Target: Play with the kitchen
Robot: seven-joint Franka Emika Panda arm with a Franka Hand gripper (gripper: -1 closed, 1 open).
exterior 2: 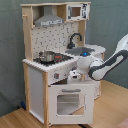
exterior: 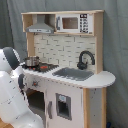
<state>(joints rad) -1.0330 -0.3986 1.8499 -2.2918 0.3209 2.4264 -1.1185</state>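
The kitchen [exterior: 70, 75] [exterior 2: 57, 60] stands tall in both exterior views, white below and light wood at the sides, against a grey-green curtain [exterior: 12, 25]; in the second exterior view it rests on a wooden floor [exterior 2: 112, 107]; its pale back panel [exterior: 62, 50] rises behind the counter, with a grey hood [exterior: 41, 27] and a small microwave panel [exterior: 75, 23] above; a black faucet [exterior: 85, 59] [exterior 2: 75, 39] arches over the grey sink [exterior: 74, 74]; on the stovetop [exterior: 42, 66] [exterior 2: 52, 58] sits a small metal pot [exterior: 31, 61] [exterior 2: 46, 56]; the oven door [exterior 2: 70, 101], white with a window, faces forward in the second exterior view and stands partly open

The arm [exterior 2: 112, 60], white with black joints, reaches in from the second exterior view's right, its wrist bent toward the front of the kitchen; the gripper [exterior 2: 74, 76] reaches down behind the open oven door, below the stovetop edge; whether its fingers are spread or pressed together cannot be told from either view; in the first exterior view the arm's white body [exterior: 12, 95] fills the first exterior view's lower left, in front of the kitchen's stove end, and hides the gripper
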